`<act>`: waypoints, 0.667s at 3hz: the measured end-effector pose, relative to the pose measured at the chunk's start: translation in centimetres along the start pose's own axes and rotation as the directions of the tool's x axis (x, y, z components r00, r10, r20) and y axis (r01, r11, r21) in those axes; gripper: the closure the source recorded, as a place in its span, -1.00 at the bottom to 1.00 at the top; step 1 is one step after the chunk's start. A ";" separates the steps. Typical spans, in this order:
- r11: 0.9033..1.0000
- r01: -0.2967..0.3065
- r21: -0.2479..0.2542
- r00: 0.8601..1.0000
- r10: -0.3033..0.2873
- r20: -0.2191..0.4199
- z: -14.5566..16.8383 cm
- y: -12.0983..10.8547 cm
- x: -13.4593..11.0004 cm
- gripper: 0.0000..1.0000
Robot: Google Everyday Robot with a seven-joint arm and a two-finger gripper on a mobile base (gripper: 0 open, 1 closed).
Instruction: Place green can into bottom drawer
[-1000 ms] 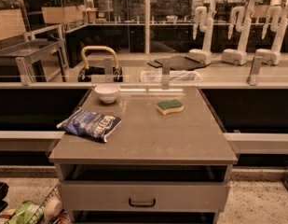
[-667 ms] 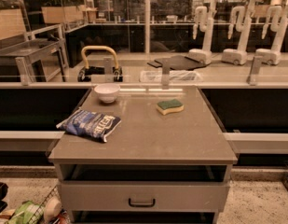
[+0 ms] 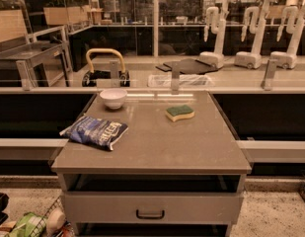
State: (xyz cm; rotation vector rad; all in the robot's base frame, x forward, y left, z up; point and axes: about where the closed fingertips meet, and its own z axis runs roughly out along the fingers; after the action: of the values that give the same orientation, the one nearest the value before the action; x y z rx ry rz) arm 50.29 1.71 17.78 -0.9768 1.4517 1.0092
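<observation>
Nothing moved, bag [image 3: 95, 131], bowl [image 3: 113, 98], sponge [image 3: 180, 112] on cabinet [image 3: 162, 149], tool out of view

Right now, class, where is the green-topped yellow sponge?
In the camera view, the green-topped yellow sponge lies on the grey cabinet top toward the back, right of the small white bowl. The gripper is out of view.
</observation>
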 end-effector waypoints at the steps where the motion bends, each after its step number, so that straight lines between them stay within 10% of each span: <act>1: 1.000 -0.006 -0.002 1.000 0.006 0.002 0.1 0.2 -0.1 0.48; 2: 1.000 -0.007 -0.005 1.000 0.007 0.003 0.3 0.4 -0.2 0.01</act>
State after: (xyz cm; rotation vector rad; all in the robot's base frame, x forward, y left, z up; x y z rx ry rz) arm 50.06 2.14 17.94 -0.9737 1.4513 1.0196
